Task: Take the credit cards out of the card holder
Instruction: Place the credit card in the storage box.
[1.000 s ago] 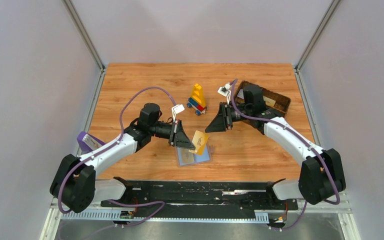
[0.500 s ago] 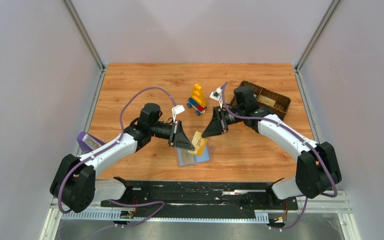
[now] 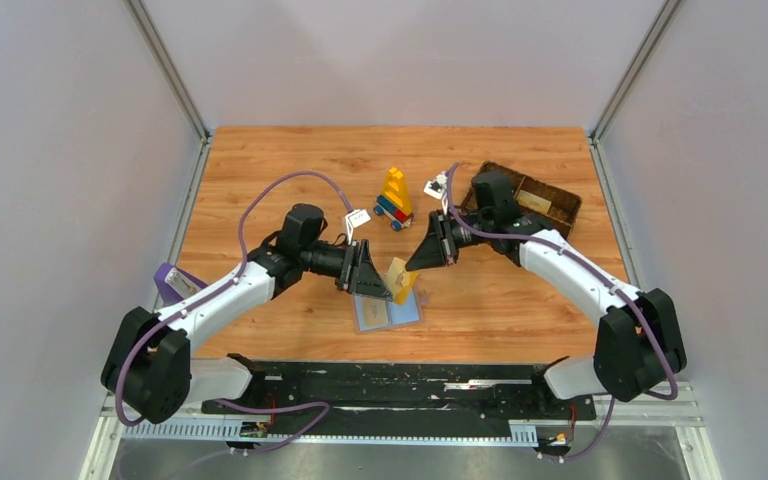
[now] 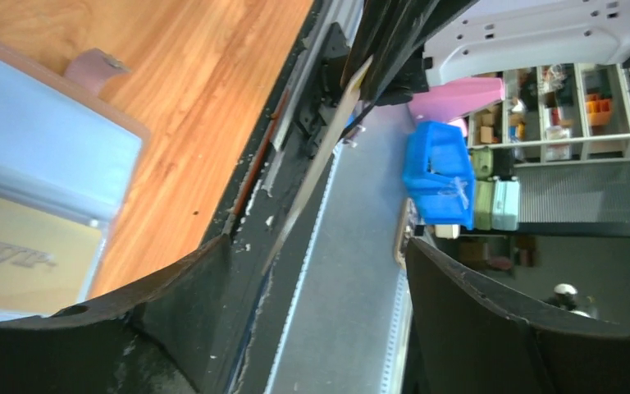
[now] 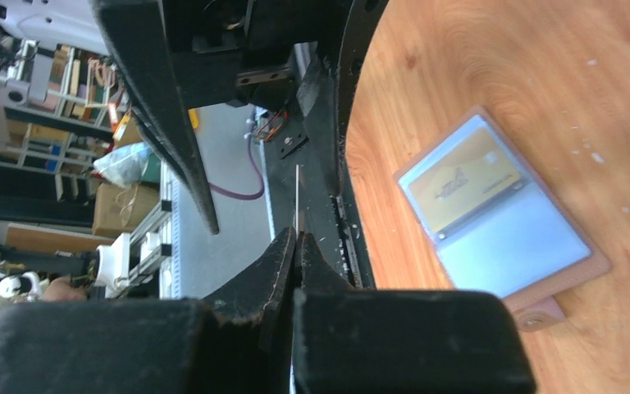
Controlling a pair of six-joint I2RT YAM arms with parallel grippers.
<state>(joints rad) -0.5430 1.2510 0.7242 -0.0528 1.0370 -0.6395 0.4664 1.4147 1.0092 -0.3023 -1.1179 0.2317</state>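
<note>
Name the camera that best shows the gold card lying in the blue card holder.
Right wrist: the gold card shows whole, lying in one panel of the card holder. Left wrist shows only part of it at the frame's edge; in top external it is small.

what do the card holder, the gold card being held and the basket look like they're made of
card holder: glossy clear plastic sleeves, glare on them, in a matte pinkish-brown cover, perhaps faux leather.
gold card: thin stiff plastic probably, a straight line edge-on.
basket: dark brown, matte, possibly woven fibre; too small to tell.
</note>
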